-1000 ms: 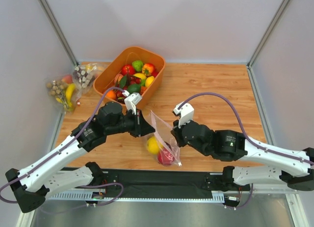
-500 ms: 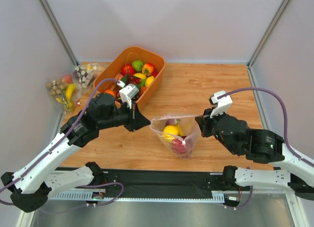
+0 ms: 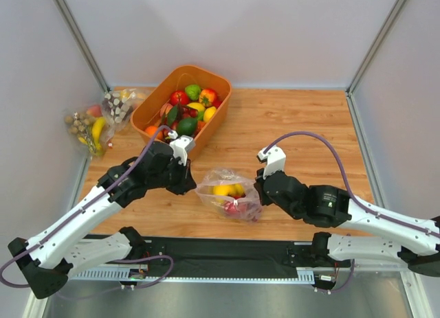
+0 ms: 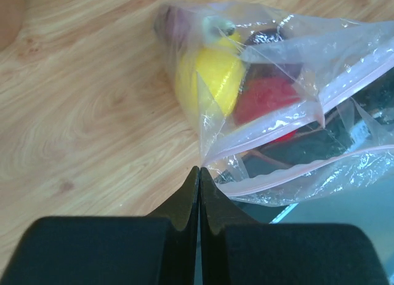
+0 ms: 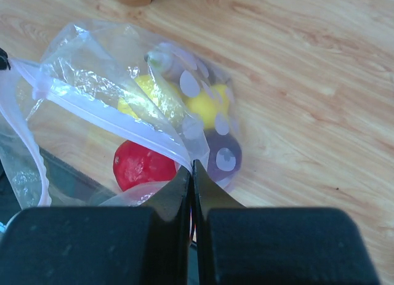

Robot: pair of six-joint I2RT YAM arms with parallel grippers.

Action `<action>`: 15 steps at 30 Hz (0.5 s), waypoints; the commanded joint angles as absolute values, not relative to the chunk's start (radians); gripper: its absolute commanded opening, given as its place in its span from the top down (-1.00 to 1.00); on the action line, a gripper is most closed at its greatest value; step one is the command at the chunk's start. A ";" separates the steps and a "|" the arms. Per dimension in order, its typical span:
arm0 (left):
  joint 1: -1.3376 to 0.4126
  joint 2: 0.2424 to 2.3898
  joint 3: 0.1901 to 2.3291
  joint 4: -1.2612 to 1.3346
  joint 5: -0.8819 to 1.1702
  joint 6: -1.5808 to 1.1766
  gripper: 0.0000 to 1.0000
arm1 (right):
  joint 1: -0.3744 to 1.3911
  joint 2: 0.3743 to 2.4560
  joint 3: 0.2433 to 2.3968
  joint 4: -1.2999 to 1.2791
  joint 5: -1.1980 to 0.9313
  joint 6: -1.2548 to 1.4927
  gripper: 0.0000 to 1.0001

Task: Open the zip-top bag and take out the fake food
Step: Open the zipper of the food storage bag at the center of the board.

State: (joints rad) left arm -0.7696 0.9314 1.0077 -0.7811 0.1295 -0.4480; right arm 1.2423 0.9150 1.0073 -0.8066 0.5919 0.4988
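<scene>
The zip-top bag (image 3: pixel 229 193) rests on the wooden table between the two arms, with its mouth pulled open. My left gripper (image 3: pixel 192 184) is shut on the bag's left mouth edge (image 4: pixel 212 160). My right gripper (image 3: pixel 258 191) is shut on the zip strip (image 5: pixel 123 122) at the right. The fake food is inside the bag: a yellow fruit (image 4: pixel 209 82), a red apple (image 5: pixel 144 165), a second yellow fruit (image 5: pixel 209 106) and a purple onion (image 5: pixel 225 159). In the wrist views the left gripper (image 4: pixel 199 169) and the right gripper (image 5: pixel 192 164) each pinch plastic at their tips.
An orange bin (image 3: pixel 152 98) full of plastic fruit stands at the back left, just behind the left arm. Clear bags with a banana and nuts (image 3: pixel 93 122) lie by the left wall. The table's near edge, with a black strip (image 3: pixel 227 256), runs just below the bag.
The grippers first drew apart, stretching the bag's mouth open. They have since come back closer together and lower, and the bag now sags on the table.
</scene>
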 commanded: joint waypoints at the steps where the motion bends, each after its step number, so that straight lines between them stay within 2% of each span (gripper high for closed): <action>1: -0.761 0.885 1.020 -0.841 0.040 -0.422 1.00 | 1.236 0.903 0.999 -0.694 0.568 0.528 0.99; 5: -0.761 0.859 1.060 -0.850 0.066 -0.410 1.00 | 1.238 0.931 1.022 -0.664 0.560 0.519 0.99; 8: -0.762 0.830 1.094 -0.825 0.118 -0.399 0.47 | 1.238 0.966 1.040 -0.646 0.548 0.514 0.99; 9: -0.767 0.819 1.100 -0.815 0.136 -0.396 0.13 | 1.238 0.982 1.049 -0.640 0.546 0.512 0.99; 10: -0.779 0.801 1.121 -0.801 0.140 -0.394 0.04 | 1.238 0.988 1.052 -0.637 0.539 0.512 0.99; 15: -0.839 0.804 1.226 -0.831 0.080 -0.377 0.07 | 1.244 1.011 1.057 -0.621 0.525 0.514 0.99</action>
